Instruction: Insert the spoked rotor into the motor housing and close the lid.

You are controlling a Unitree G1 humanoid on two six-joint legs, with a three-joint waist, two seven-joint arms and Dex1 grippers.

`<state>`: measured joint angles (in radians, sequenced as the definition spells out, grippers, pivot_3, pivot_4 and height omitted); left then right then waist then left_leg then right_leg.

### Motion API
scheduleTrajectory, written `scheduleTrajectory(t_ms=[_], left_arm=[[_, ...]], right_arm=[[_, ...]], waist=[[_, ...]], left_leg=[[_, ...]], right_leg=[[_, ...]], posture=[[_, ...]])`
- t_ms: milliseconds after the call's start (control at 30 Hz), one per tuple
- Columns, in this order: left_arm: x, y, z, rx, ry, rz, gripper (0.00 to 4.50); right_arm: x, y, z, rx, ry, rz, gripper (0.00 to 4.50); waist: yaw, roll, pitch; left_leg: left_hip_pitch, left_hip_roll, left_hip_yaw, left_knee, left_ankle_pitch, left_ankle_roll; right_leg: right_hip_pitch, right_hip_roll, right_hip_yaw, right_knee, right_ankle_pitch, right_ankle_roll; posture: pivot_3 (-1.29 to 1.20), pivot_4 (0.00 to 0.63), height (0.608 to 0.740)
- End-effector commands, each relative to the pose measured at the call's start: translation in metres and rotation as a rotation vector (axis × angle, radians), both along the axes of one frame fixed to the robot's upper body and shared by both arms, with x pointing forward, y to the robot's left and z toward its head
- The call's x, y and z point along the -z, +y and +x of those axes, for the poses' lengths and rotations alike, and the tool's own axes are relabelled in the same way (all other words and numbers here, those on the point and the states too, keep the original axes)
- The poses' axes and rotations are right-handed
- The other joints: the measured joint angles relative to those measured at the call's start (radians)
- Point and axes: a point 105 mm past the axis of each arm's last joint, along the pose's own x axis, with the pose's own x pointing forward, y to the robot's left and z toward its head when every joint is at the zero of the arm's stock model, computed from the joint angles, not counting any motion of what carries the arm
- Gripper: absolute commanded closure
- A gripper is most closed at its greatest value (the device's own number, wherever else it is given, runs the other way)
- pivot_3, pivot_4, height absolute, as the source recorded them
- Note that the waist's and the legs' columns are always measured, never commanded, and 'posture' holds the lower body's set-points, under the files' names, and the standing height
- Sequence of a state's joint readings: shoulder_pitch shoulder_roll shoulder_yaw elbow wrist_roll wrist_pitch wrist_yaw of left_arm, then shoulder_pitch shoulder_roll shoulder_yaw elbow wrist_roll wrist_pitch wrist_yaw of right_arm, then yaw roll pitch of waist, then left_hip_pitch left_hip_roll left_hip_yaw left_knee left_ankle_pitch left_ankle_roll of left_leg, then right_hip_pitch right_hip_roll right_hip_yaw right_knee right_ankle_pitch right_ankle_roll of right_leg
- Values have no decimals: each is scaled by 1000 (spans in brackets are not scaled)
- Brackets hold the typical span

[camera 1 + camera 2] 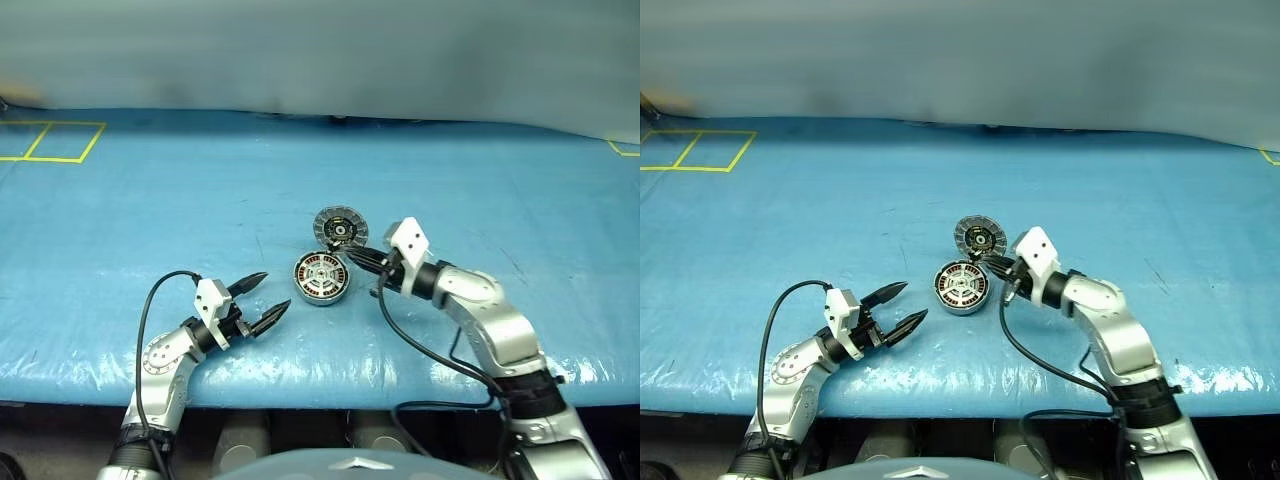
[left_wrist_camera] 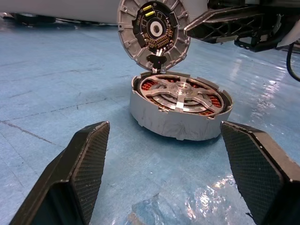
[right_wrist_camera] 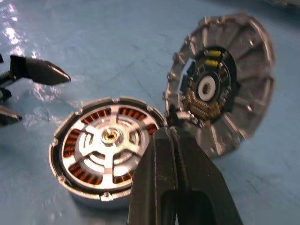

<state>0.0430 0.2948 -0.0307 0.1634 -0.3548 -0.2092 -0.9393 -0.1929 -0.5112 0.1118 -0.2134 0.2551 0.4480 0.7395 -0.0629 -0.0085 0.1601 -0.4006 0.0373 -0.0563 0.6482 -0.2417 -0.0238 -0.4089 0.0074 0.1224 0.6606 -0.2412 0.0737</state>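
Motor housing [image 1: 320,278] with spoked rotor [image 2: 180,93] seated, lid [image 1: 340,227] raised; left tool [image 1: 262,301] released, right tool [image 1: 358,259] clenched empty; no legible markings.

The support was a table [image 1: 150,200] covered in a blue, slightly glossy sheet, faintly creased and scuffed; yellow tape lines [image 1: 62,141] marked squares at its far left corner, and another piece of yellow tape [image 1: 622,149] showed at the far right edge; near the middle, toward the front, the motor housing [image 1: 320,277] sat flat on the sheet, the spoked rotor [image 2: 180,93] seated inside it over copper windings; the lid [image 1: 340,228], hinged at the housing's far edge, stood tilted open.
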Motion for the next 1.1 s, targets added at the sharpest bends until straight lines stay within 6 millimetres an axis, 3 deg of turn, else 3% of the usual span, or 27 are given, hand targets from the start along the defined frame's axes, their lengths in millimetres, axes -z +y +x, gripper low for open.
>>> scheduleTrajectory(t_ms=[33,133,200,367,533,633,767,967,1100], left_arm=[[-3,-2,0,4,-25,-8,493],[-2,-3,0,10,-19,-13,493],[-3,-4,1,12,-19,-15,493],[-4,-5,3,18,-24,-20,493],[-4,-8,3,24,-27,-19,493],[-4,-7,3,17,-30,-21,493],[-5,-6,3,4,-33,-22,493],[-4,-4,4,-6,-37,-19,493],[-4,-5,4,-2,-31,-20,493]], right_arm=[[2,-23,-1,37,7,-117,4422],[19,-47,19,174,-2,-287,4422],[16,-52,39,279,-44,-286,4422],[-11,-23,83,334,-89,-16,4422],[-36,9,96,196,-71,168,4422],[-48,28,85,43,-35,233,4422],[-48,37,67,-97,2,220,4422],[-34,55,12,-394,31,128,4422],[-16,60,-2,-417,57,67,4422]], waist=[[-1,0,0],[-8,0,0],[-12,0,0],[-20,0,1],[-11,0,1],[-6,0,1],[-6,1,1],[-5,1,1],[-11,1,2]], left_leg=[[0,0,0,0,0,0],[1,1,1,0,0,0],[2,1,1,1,0,0],[2,1,2,1,1,0],[0,0,1,-1,1,0],[-1,0,0,-2,0,1],[-1,0,0,-2,0,1],[-1,0,-1,-1,0,1],[0,1,-1,-1,0,1]], right_leg=[[0,0,0,0,0,0],[0,1,0,1,-1,-1],[0,1,1,1,-2,-4],[0,1,1,2,2,-1],[0,1,1,0,3,-1],[0,0,0,0,3,-4],[-1,0,0,0,3,-5],[-1,1,-1,0,1,-2],[-1,1,0,1,0,0]], posture=[[0,150,740],[0,150,740],[0,150,740],[0,150,740],[0,150,740],[0,150,740],[0,150,740],[0,150,740],[0,150,740]])
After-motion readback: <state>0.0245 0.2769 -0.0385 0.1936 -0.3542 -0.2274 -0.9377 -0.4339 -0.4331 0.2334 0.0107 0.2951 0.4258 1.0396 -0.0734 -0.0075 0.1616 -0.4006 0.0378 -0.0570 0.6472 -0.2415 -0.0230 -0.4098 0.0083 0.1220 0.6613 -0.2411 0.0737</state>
